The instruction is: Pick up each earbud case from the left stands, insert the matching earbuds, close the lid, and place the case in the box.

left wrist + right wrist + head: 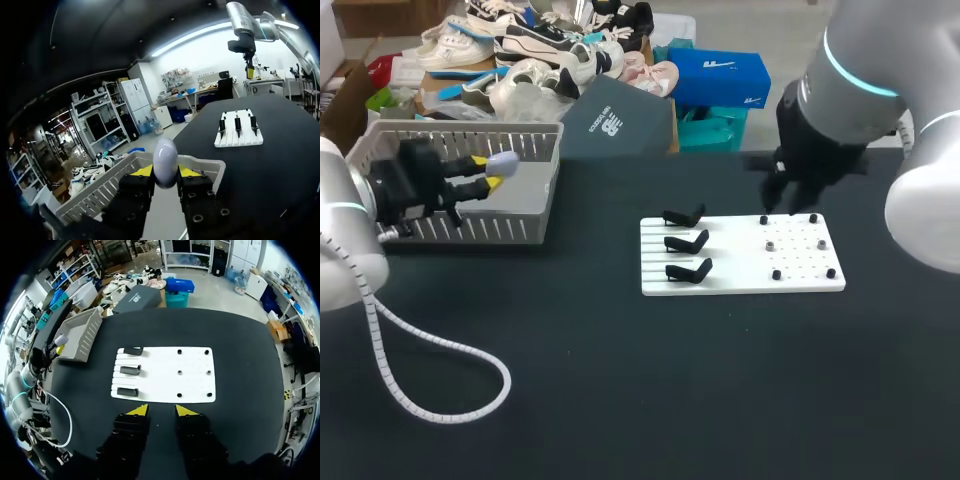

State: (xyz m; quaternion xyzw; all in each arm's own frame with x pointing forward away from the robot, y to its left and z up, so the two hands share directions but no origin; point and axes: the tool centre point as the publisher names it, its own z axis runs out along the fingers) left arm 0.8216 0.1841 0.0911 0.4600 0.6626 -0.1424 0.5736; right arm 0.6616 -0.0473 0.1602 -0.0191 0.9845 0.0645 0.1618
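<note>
Pale closed earbud case (165,159) pinched in left claw (165,172) above grey slatted box (520,228), three black stands (686,243) on white board (800,285)

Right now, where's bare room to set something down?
The black tabletop in front of the white pegged board, right of the white coiled cable; the strip between board and grey slatted basket. Crowded: the board's three black stands, right claw above its pegs, left claw holding a pale oval case over the basket.

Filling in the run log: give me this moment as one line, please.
left claw: shut on earbud case, over grey box | right claw: open, facing white board | stands: all three empty
</note>
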